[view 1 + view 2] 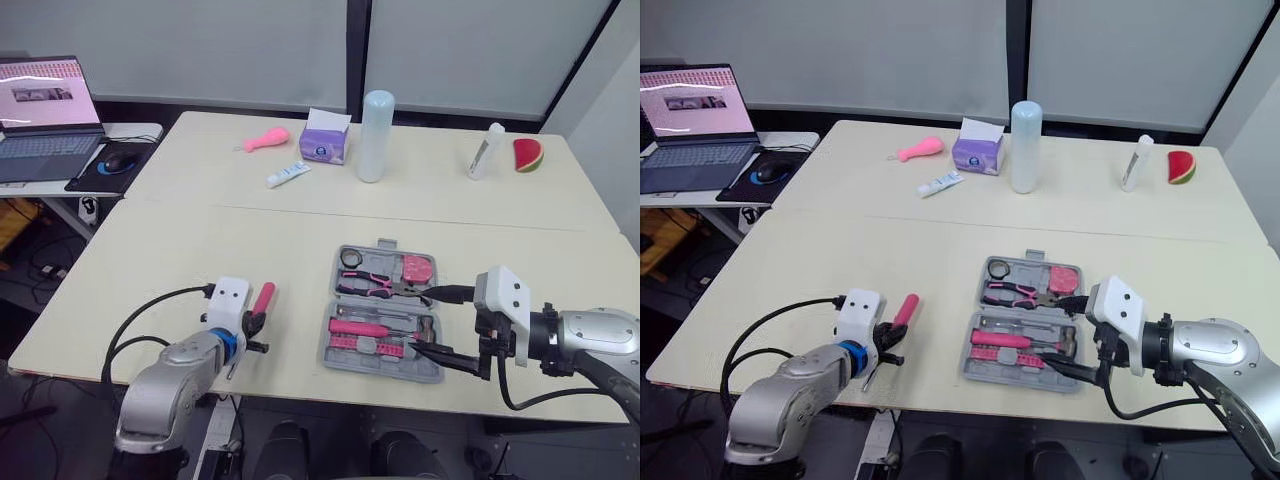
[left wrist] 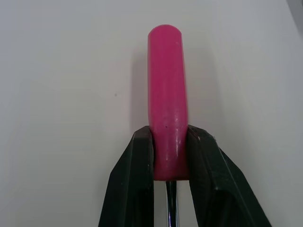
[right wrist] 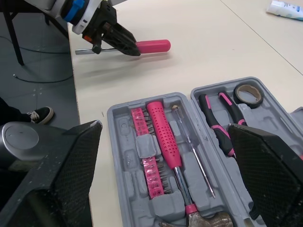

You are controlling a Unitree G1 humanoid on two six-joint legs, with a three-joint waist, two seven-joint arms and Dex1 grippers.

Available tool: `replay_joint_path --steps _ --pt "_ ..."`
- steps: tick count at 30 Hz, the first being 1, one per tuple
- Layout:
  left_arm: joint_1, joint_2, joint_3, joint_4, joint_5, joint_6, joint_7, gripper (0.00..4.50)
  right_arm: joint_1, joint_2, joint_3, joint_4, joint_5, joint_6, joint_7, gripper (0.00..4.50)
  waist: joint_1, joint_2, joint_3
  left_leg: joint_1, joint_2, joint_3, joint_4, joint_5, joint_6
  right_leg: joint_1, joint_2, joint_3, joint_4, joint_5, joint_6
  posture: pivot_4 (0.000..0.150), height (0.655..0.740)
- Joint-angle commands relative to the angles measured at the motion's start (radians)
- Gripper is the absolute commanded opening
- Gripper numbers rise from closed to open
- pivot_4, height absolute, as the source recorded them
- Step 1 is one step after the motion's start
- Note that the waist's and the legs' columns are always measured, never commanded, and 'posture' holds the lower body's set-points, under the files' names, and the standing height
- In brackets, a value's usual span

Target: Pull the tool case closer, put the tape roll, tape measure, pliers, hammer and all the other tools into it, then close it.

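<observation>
The grey tool case lies open near the table's front edge. In it are a tape roll, pliers, a pink tape measure, a pink-handled hammer and pink bits. Left of the case, my left gripper is shut on the pink handle of a screwdriver, low over the table, with the metal shaft pointing back towards the table edge. My right gripper stands open at the case's right side, its fingers pointing towards the case.
At the far side stand a tissue box, a tall white cylinder, a white bottle and a watermelon slice. A tube and a pink object lie there too. A laptop sits on a side desk.
</observation>
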Motion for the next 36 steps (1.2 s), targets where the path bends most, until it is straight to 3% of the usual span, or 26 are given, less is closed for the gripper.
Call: replay_joint_path --steps 1,8,13,23,32,35,36 --pt "0.002 -0.014 -0.015 -0.038 -0.006 -0.001 0.003 0.58 -0.016 -0.014 -0.006 -0.022 0.011 -0.013 0.014 4.5 0.0 0.0 0.0 0.0 0.0 0.0 0.0 0.0 0.0 0.0 0.0 0.0 0.0 0.0 0.0 0.15 0.7002" --pt "-0.027 -0.046 -0.073 0.013 0.012 -0.033 0.001 0.58 -0.014 -0.021 0.003 -0.021 0.006 -0.017 0.028 4.5 -0.001 0.0 0.0 0.0 0.0 0.0 0.0 0.0 0.001 0.0 0.0 0.0 0.0 0.0 0.0 0.15 0.7002" --pt "-0.048 -0.014 -0.14 0.045 0.026 -0.069 -0.032 0.58 -0.01 -0.023 0.001 -0.024 0.006 -0.015 0.028 4.5 -0.001 0.0 0.0 0.0 0.0 0.0 0.0 -0.001 0.001 0.0 0.0 0.0 0.0 0.0 0.0 0.15 0.7002" --pt "-0.061 -0.028 -0.128 0.103 0.024 -0.099 -0.04 0.58 -0.004 -0.022 0.0 -0.037 0.008 -0.005 0.016 4.5 -0.001 0.0 0.0 0.0 0.0 0.0 0.0 -0.001 0.001 0.0 0.0 0.0 0.0 0.0 0.0 0.15 0.7002" --pt "-0.039 0.028 -0.022 0.006 -0.05 -0.055 -0.1 3.41 0.004 -0.024 -0.017 -0.05 0.014 -0.005 0.007 4.5 -0.003 0.0 0.0 0.0 0.0 -0.001 0.0 -0.001 0.001 0.0 0.0 0.0 0.0 0.0 0.0 0.15 0.7002" --pt "-0.023 0.102 0.026 -0.072 -0.1 -0.059 -0.175 4.37 0.01 -0.025 -0.032 -0.062 0.011 -0.008 -0.002 4.5 -0.004 0.0 0.0 0.0 0.001 0.0 -0.001 -0.001 0.001 0.0 0.0 0.0 0.0 0.0 0.0 0.15 0.7002" --pt "-0.016 0.167 0.026 -0.082 -0.112 -0.13 -0.267 4.44 0.012 -0.028 -0.036 -0.072 0.009 -0.006 -0.006 4.5 -0.003 0.0 0.0 0.0 0.001 0.0 -0.001 -0.001 0.001 0.0 0.0 0.0 0.0 0.0 0.0 0.15 0.7002"
